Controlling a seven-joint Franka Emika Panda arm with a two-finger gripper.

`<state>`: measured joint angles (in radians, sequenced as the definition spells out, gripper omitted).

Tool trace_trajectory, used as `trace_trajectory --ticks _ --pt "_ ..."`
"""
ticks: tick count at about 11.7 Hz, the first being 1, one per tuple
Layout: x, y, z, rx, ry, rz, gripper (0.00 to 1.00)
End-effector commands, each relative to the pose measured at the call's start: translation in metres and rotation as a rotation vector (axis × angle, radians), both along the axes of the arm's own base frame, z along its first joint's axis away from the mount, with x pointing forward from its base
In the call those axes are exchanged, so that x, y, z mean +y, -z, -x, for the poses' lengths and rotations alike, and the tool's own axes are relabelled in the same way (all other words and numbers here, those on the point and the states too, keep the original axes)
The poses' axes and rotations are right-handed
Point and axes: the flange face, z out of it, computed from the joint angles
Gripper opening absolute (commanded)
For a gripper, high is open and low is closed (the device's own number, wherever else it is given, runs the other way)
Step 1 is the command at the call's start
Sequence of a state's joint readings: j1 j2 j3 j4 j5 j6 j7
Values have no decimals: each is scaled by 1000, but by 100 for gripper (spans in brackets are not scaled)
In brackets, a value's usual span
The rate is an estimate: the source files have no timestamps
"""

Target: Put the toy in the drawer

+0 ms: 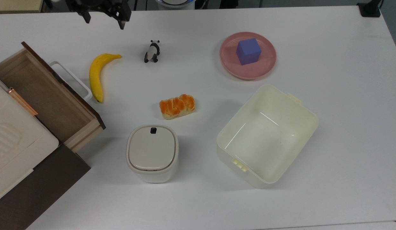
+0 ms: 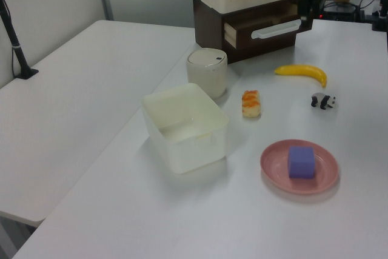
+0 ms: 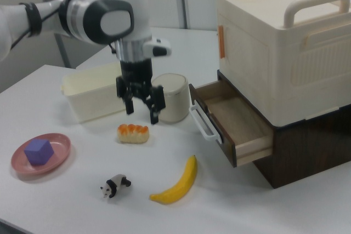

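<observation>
Standing on white table [image 1: 329, 38]: toy [image 1: 152, 51], drawer [image 1: 47, 95].

illumination is bright, even and diffuse from overhead; the white table [image 1: 329, 127] reads near-overexposed. shadows are soft and short, falling toward 6 o'clock under the tub [image 1: 265, 134] in the top view. thin glare lines cross the tub floor

No text, label, brand, number or sign could be read on anything in these views.
</observation>
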<state>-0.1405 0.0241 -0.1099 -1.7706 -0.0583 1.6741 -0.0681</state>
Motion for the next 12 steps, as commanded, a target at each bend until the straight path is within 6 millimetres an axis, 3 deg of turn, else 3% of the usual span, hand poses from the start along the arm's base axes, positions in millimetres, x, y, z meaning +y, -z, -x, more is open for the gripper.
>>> trace_trajectory --ticks 1,3,6,10,12 --pt "2 61 28 110 16 -59 100" --pt "8 105 42 164 18 -73 100" --pt "21 151 47 229 38 -145 100" --pt "46 178 34 227 45 -214 99" --pt "58 198 25 229 45 -195 80"
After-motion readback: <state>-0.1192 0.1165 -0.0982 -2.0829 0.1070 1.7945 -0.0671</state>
